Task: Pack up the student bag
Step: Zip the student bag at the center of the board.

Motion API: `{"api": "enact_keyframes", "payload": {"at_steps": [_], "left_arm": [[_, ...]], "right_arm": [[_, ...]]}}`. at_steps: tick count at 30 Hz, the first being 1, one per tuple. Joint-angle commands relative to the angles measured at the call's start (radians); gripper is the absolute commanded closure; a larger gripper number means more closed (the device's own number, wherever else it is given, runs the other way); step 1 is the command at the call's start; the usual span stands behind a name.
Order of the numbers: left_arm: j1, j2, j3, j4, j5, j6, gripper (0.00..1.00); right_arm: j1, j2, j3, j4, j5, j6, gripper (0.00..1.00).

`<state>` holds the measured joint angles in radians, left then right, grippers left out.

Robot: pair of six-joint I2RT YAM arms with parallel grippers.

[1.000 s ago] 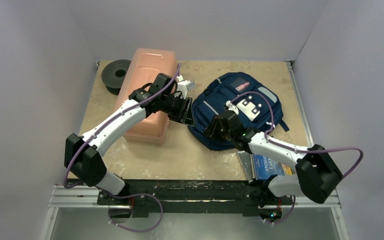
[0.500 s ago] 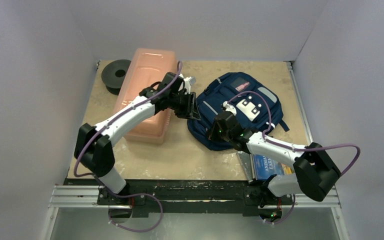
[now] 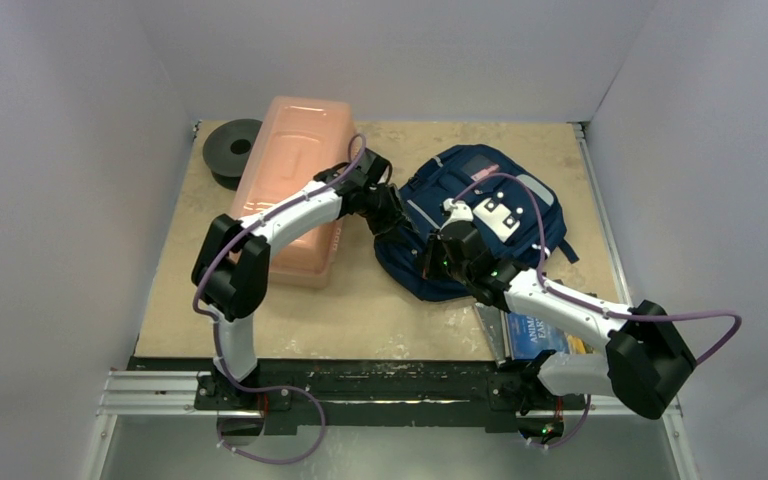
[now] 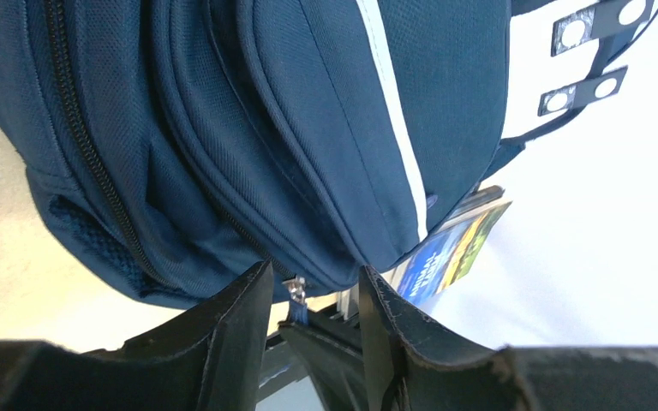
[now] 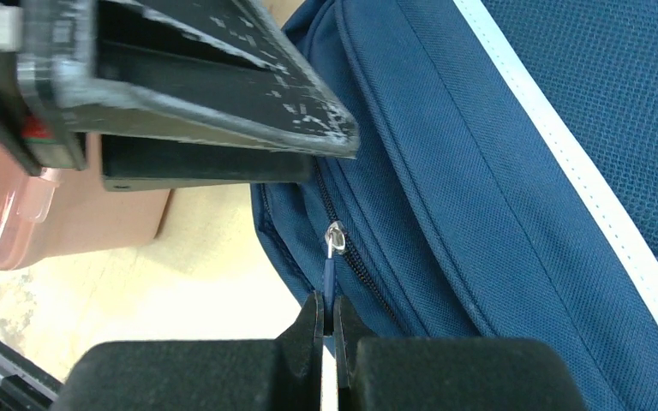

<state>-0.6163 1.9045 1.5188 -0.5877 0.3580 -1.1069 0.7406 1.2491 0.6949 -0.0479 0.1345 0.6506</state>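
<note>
Student bag (image 3: 447, 178) lies flat on the table (image 3: 360, 300), right of centre, with one rounded end towards the arms and the pink box (image 3: 295, 170) just beside it on the left.

My next move turns on the zip. The right gripper (image 5: 328, 330) is pinched tight on the zip pull (image 5: 331, 278), a narrow blue tab that lies straight in line with the fingers. The small metal slider (image 5: 335, 235) sits just beyond the fingertips. From there the zip track (image 5: 361, 270) runs away from the fingers along the bag's curved side, so I judge the pull must follow that curve rather than a straight line.

The left gripper (image 4: 313, 321) sits at the same corner, jaws partly apart at the bag's edge. I see nothing clamped between them, though it looks near enough to steady the fabric. The right arm is the one on the zip.

The bag is soft navy woven fabric, padded in rounded folds, with a light grey stripe (image 5: 565, 154). I expect it to give and bunch under tension. The box is smooth, hard, translucent plastic. A glossy book (image 3: 538, 335) lies near the right arm's base.
</note>
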Motion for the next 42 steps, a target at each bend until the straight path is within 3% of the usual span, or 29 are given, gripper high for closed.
{"api": "enact_keyframes", "payload": {"at_steps": [1,7,11,13,16,17,22,25,29,39,42], "left_arm": [[0.001,0.037,0.021,0.007,-0.051,-0.118,0.57],[-0.016,0.059,0.024,-0.066,-0.125,-0.164,0.55],[-0.016,0.102,0.057,-0.084,-0.159,-0.153,0.58],[-0.016,0.12,0.079,-0.096,-0.173,-0.134,0.67],[-0.015,0.104,0.099,-0.061,-0.19,-0.077,0.97],[-0.015,0.095,0.125,-0.067,-0.212,-0.049,1.0],[0.051,0.056,0.309,-0.148,-0.261,0.102,1.0],[0.092,0.046,0.373,-0.149,-0.208,0.141,1.0],[0.121,0.063,0.449,-0.159,-0.136,0.154,1.0],[0.165,0.106,0.669,-0.217,-0.082,0.177,1.0],[0.177,0.121,0.708,-0.224,-0.062,0.174,1.0]], "right_arm": [[0.008,-0.046,-0.007,0.118,-0.055,-0.063,1.0],[0.007,-0.057,-0.015,0.123,-0.073,-0.089,1.0],[0.007,-0.078,-0.015,0.105,-0.076,-0.119,1.0],[0.008,-0.088,-0.011,0.097,-0.086,-0.153,1.0],[0.008,-0.098,-0.012,0.062,-0.075,-0.169,1.0],[0.008,-0.106,-0.019,0.053,-0.053,-0.166,1.0],[0.003,-0.171,-0.066,-0.041,0.095,-0.108,1.0],[-0.045,-0.228,-0.111,-0.101,0.223,-0.028,1.0],[-0.18,-0.313,-0.201,-0.115,0.274,0.086,1.0],[-0.221,-0.396,-0.276,-0.171,0.394,0.238,1.0],[-0.268,-0.39,-0.234,-0.147,0.412,0.226,1.0]]}}
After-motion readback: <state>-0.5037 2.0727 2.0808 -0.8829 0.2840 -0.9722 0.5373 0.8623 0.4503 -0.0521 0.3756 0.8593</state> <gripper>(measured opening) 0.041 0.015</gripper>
